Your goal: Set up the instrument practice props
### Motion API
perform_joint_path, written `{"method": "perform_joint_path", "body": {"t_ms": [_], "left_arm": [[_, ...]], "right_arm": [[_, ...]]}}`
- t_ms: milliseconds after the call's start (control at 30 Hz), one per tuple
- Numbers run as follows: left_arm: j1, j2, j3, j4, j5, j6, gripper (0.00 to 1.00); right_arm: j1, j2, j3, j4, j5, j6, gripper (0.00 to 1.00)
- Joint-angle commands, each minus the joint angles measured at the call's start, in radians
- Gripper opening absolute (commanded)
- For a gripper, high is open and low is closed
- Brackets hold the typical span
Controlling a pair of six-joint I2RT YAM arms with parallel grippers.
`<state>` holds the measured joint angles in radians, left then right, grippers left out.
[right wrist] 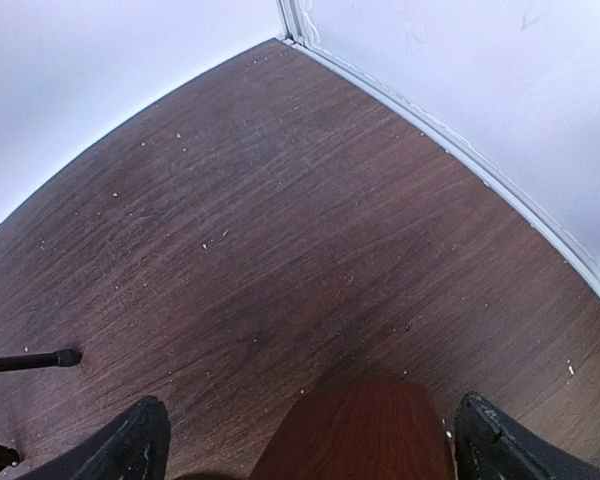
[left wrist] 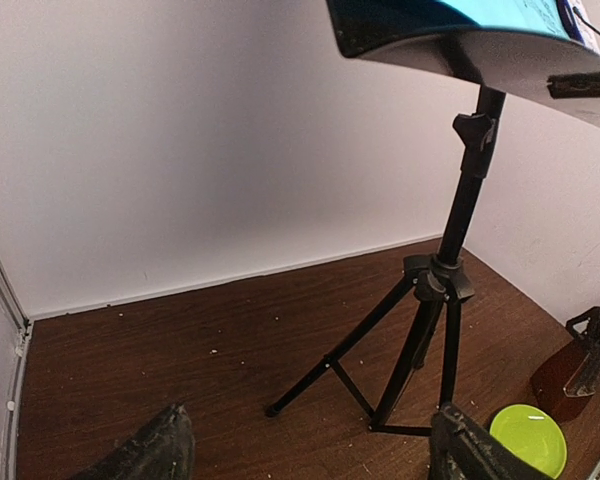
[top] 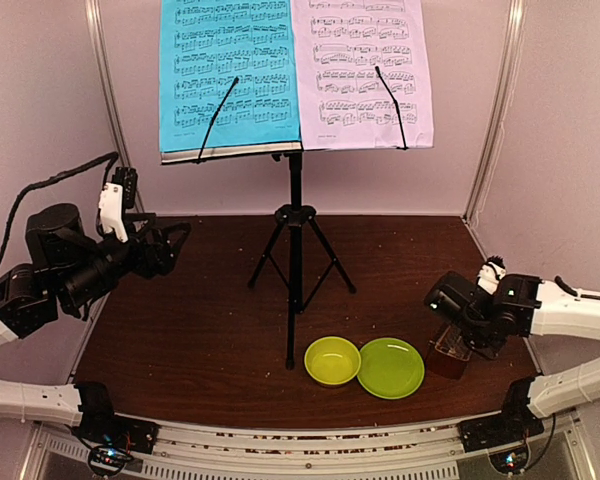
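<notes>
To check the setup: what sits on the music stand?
A cyan sheet and a lilac sheet of music, side by side, each under a thin black wire. They hide the face of the music stand.

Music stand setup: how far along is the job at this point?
Done: the music stand is upright, with the cyan sheet and lilac sheet on its desk. In hand: the right end effector straddles the brown metronome, open, not yet gripping, beside the green plate. The left end effector hangs open and empty. Left: gripping and placing the metronome.
</notes>
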<state>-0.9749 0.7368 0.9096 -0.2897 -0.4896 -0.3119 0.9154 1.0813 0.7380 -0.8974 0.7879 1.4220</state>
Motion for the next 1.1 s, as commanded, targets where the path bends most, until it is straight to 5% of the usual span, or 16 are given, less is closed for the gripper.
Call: {"method": "perform_joint_path", "body": {"t_ms": [0,467,1067], "left_arm": [[0.005,0.003,0.012,0.029,0.004,0.005,0.84],[0.005,-0.003,0.009,0.029,0.008,0.008,0.84],[0.005,0.007,0.027,0.030,0.022,0.020,0.84]], "right_arm": [[0.074,0.044,-0.026,-0.095,-0.038,0.054,1.00],[0.236,0.192,0.050,-0.303,0.062,0.325,1.00],[0.186,0.136,-0.012,-0.221,0.168,0.276,1.00]]}}
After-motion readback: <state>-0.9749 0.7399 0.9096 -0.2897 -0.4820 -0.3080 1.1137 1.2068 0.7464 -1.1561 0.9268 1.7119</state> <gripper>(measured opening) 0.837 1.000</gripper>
